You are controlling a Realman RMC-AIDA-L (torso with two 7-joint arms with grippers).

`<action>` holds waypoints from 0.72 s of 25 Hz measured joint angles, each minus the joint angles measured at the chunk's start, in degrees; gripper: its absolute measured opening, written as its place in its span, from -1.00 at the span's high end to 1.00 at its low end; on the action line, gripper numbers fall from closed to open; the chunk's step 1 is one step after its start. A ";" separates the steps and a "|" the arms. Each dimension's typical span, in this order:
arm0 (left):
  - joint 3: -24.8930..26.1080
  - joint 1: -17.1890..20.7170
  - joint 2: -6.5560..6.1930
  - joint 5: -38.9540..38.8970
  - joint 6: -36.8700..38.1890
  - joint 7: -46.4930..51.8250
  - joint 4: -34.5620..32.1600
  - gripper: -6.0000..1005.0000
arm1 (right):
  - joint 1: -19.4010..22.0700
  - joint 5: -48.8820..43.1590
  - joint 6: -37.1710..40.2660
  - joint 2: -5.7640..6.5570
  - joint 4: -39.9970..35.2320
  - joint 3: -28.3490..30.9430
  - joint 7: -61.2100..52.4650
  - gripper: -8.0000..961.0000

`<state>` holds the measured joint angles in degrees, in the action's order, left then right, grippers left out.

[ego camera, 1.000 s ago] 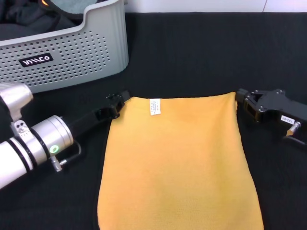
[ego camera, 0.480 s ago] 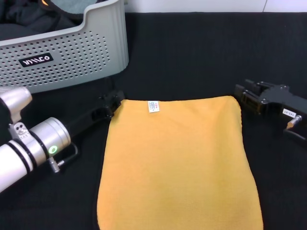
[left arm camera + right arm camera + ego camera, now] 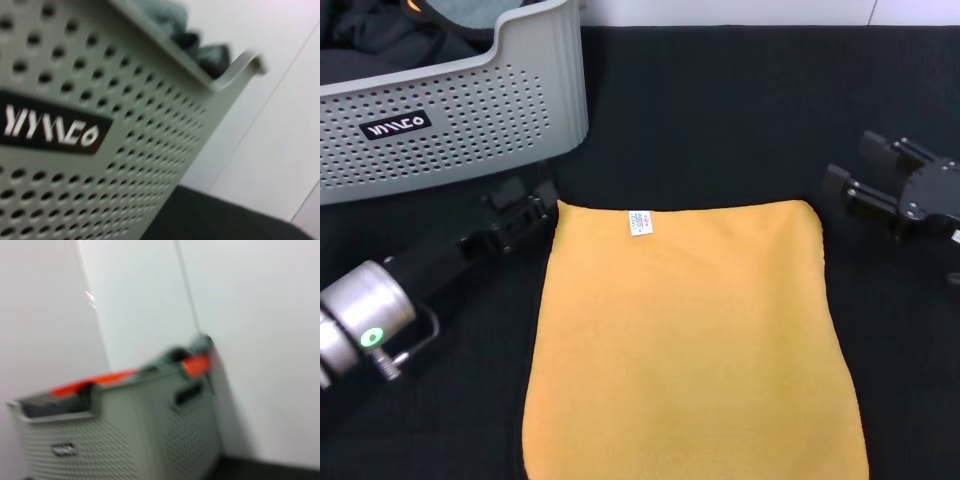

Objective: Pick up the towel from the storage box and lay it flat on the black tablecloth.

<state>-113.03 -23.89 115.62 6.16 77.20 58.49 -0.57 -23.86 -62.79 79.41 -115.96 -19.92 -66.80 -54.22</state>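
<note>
L arm (image 3: 360,320): silver cylinder, green LED, black forearm. R hand (image 3: 895,190): matte black, angular.

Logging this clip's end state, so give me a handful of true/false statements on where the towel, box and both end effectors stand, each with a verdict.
1. The towel lies spread, yellow-orange face up, on the black tablecloth. True.
2. The left end effector grips the towel's corner. False: it sits just off the far left corner, holding nothing.
3. The right end effector is open and clear of the towel. True.
4. The storage box is empty. False: dark cloth still shows inside it.
5. The towel's white tag lies near its far edge. True.
6. The towel overlaps the storage box. False: black tablecloth shows between them.
</note>
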 joint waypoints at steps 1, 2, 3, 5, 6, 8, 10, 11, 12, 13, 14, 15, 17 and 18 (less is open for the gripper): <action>0.01 0.69 -0.38 0.03 1.99 -0.28 0.01 0.07 | 0.50 -0.03 2.65 0.17 -0.54 -0.01 0.95 -0.34; -0.01 1.26 -0.71 0.08 3.88 -0.57 0.01 0.00 | 0.94 -0.18 5.07 0.36 -1.12 -0.21 1.83 -0.44; -0.14 1.60 -1.01 0.22 5.64 -0.71 0.02 -0.07 | 1.30 -0.53 7.29 0.50 -1.62 -0.42 2.65 -0.46; -0.74 2.06 -1.62 1.16 9.21 -0.91 0.04 -0.20 | 1.85 -2.79 12.91 0.85 -3.31 -1.04 4.03 -0.51; -1.28 1.97 -2.04 2.53 11.46 -0.89 0.04 -0.26 | 1.94 -4.27 15.17 1.03 -4.21 -1.16 4.02 -0.54; -2.27 1.37 -2.65 6.01 14.72 -0.89 0.04 -0.38 | 1.80 -8.14 20.58 1.55 -6.31 -1.22 2.40 -0.59; -2.88 0.30 -3.08 10.42 17.81 -1.50 0.03 -0.50 | 1.61 -11.27 25.04 2.30 -8.38 -1.13 0.11 -0.63; -2.97 -0.30 -3.20 12.75 19.68 -2.27 -0.01 -0.56 | 1.60 -12.81 27.74 2.84 -9.64 -1.00 -1.17 -0.66; -3.00 -0.81 -3.25 14.45 21.14 -2.85 -0.02 -0.55 | 1.68 -13.69 30.33 3.33 -10.75 -0.88 -2.20 -0.66; -2.99 -1.42 -3.29 16.11 22.51 -3.22 -0.04 -0.55 | 1.83 -13.94 32.80 3.71 -11.35 -0.78 -2.51 -0.66; -2.99 -1.99 -3.35 17.45 23.51 -2.62 -0.05 -0.55 | 2.02 -14.04 35.68 4.09 -11.96 -0.63 -2.67 -0.66; -2.99 -2.55 -3.43 18.82 24.39 -1.76 -0.07 -0.55 | 2.09 -14.11 37.38 4.27 -12.26 -0.53 -2.66 -0.66; -2.97 -3.51 -3.51 20.90 25.67 -0.73 -0.34 -0.54 | 2.32 -14.48 42.06 4.81 -13.07 -0.15 -2.75 -0.66; -2.94 -3.78 -3.45 21.58 26.05 -0.71 -0.50 -0.54 | 2.59 -14.48 42.92 4.92 -13.18 -0.09 -2.93 -0.66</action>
<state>-115.96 -27.67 112.18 27.74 103.24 57.77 -1.07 -21.26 -77.28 122.33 -111.04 -33.10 -66.88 -57.15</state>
